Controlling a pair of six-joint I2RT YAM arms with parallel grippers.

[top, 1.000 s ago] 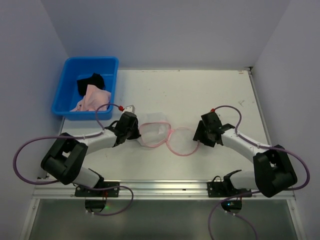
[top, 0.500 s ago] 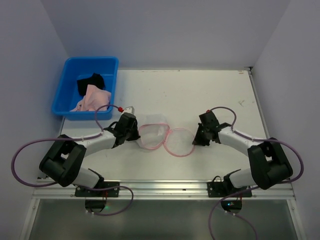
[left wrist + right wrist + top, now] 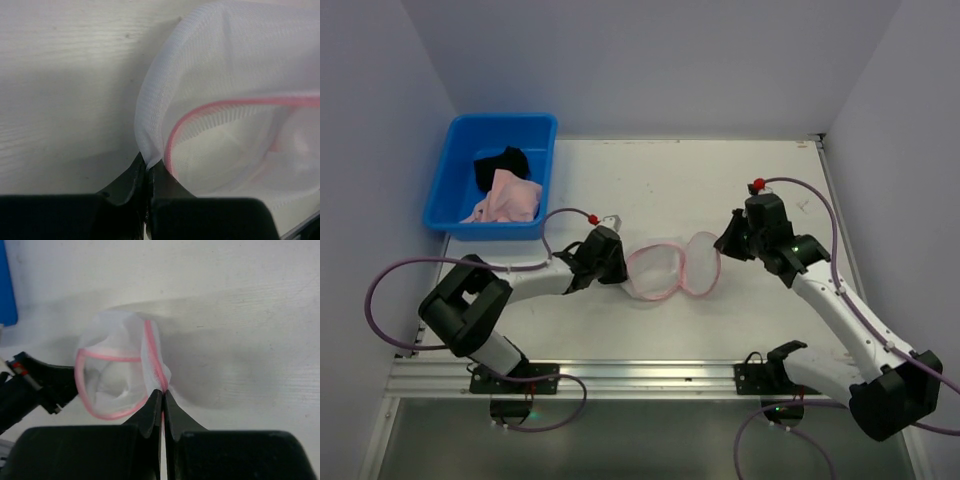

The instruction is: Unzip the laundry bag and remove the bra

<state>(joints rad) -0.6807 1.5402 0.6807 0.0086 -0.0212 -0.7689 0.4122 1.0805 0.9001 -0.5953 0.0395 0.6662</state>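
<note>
At mid-table, between your two arms, the bag (image 3: 665,272) is resting on the table (image 3: 650,180). Its white mesh is sagging and its pink trim (image 3: 154,355) is showing as two loops side by side. Your left gripper (image 3: 623,274) is lying low at the bag's left edge. Its jaws are closed tight and are pinching a fold of the mesh, as the left wrist view confirms. Your right gripper (image 3: 724,246) is standing at the bag's right edge, jaws likewise closed, and is nipping the trim at the rim of the raised flap. You are holding the bag from both sides, and it is spanning the gap between the grippers. At the far left corner a blue bin (image 3: 505,119) is sitting well apart from the bag. A pink cloth (image 3: 507,200) and a black cloth (image 3: 500,162) are lying in it.
</note>
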